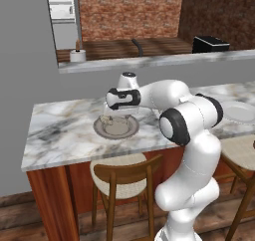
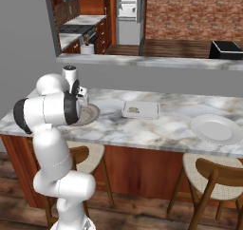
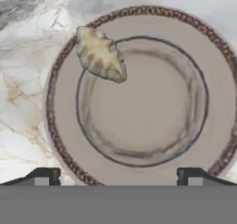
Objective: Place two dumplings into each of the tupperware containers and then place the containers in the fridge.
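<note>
On the marble counter (image 2: 156,129), the grey-brown plate (image 3: 139,140) carries one dumpling (image 3: 101,55) on its inner rim, and the tupperware container (image 2: 140,110) just beyond it seems to hold small pale lumps. The gripper (image 3: 118,177) hovers over the plate, jaws wide and empty. The dumpling looks light, soft and easily crushed; a gentle pinch across its plump middle seems best.

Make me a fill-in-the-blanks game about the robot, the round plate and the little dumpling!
1. One pale crimped dumpling lies on the round grey-brown ____ with the dark beaded rim.
2. The two-finger gripper hovers above it with its jaws ____.
3. The rectangular grey translucent container stands on the marble ____.

Missing words: plate; open; counter
</note>
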Available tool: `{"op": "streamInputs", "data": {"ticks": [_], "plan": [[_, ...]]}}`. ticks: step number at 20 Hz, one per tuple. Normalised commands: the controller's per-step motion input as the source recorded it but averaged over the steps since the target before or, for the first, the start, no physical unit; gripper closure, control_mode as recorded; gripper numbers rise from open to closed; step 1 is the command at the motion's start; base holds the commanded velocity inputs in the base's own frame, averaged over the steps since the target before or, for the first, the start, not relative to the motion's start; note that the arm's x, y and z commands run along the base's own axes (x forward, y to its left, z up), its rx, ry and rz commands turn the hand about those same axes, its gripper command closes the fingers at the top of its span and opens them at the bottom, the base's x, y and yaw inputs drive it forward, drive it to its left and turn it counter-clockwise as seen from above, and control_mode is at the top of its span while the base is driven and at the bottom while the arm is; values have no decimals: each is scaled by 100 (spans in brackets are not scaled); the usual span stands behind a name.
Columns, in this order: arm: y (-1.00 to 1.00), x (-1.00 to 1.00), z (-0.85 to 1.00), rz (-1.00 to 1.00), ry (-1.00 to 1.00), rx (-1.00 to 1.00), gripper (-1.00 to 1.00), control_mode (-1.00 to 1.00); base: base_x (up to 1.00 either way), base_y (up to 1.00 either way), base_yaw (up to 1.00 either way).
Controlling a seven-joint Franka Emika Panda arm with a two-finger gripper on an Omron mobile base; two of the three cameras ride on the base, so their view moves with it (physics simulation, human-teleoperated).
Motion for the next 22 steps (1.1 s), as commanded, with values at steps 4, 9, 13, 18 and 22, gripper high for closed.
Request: {"op": "streamInputs", "data": {"ticks": [4,9,13,18,22], "plan": [[7,58,-10,7,0,0,-100,-100,0,0,0],[25,12,-26,8,0,0,-100,-100,0,0,0],[25,12,-33,5,0,0,-100,-100,0,0,0],[2,26,-8,0,-4,0,-100,-100,0,0,0],[0,27,-7,0,-3,0,-100,-100,0,0,0]]}}
